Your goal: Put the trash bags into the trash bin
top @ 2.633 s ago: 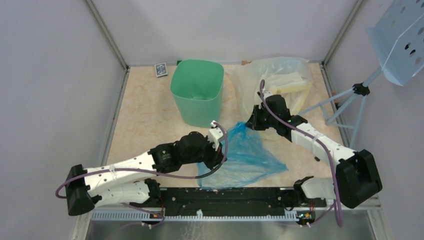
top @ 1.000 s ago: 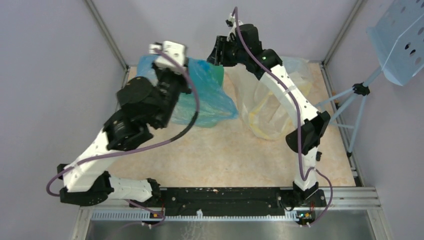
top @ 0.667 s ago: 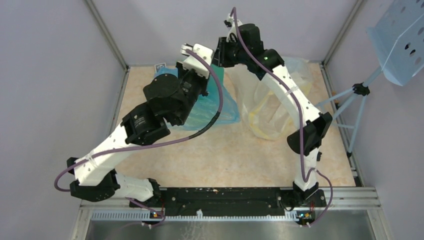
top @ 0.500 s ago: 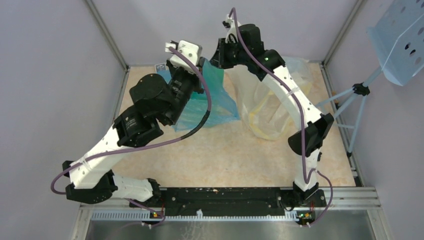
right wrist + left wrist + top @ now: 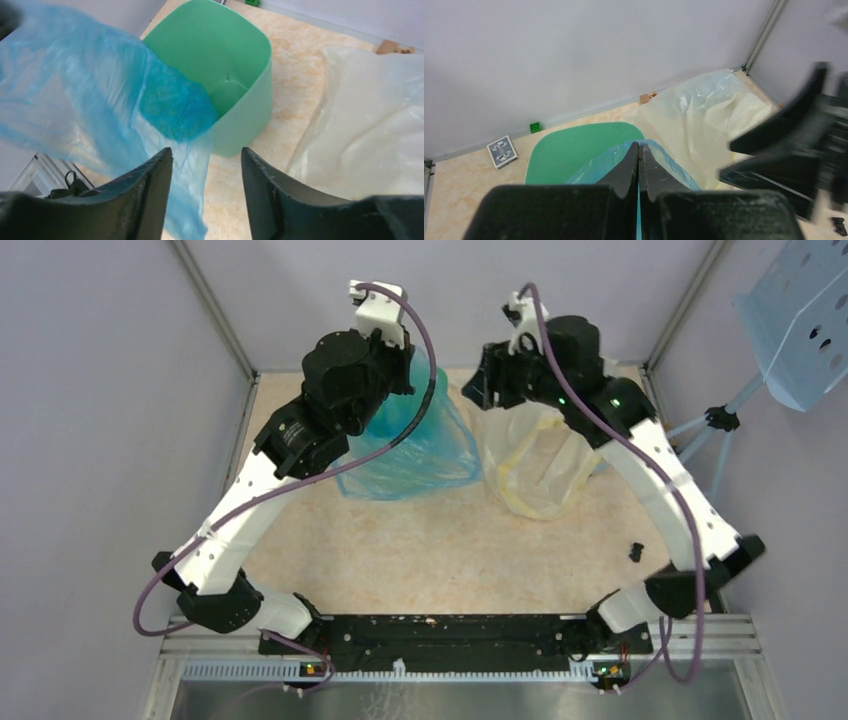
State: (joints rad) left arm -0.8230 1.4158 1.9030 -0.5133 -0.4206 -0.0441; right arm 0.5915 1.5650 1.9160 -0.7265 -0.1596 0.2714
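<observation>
Right arm (image 5: 650, 458) swung right, jaws parted near blue bag (image 5: 425, 450).

Item, trash bin (image 5: 569, 147): in the left wrist view its near rim is covered by my left fingers (image 5: 628, 167) and the blue bag (image 5: 596, 167). From above it sits almost wholly behind that bag and my left arm, which also hides those fingers. Item, blue bag: the part below the pinch is masked by my own wrist housing. In the right wrist view it runs off the left and bottom edges, upper corner blurred. Item, my right fingers (image 5: 774, 135): a dark smear at the left wrist view's right edge. Item, clear bag (image 5: 370, 110): partly hidden by my right gripper. Item, small black object (image 5: 634, 551) on the bench (image 5: 450, 550): too small to identify.
</observation>
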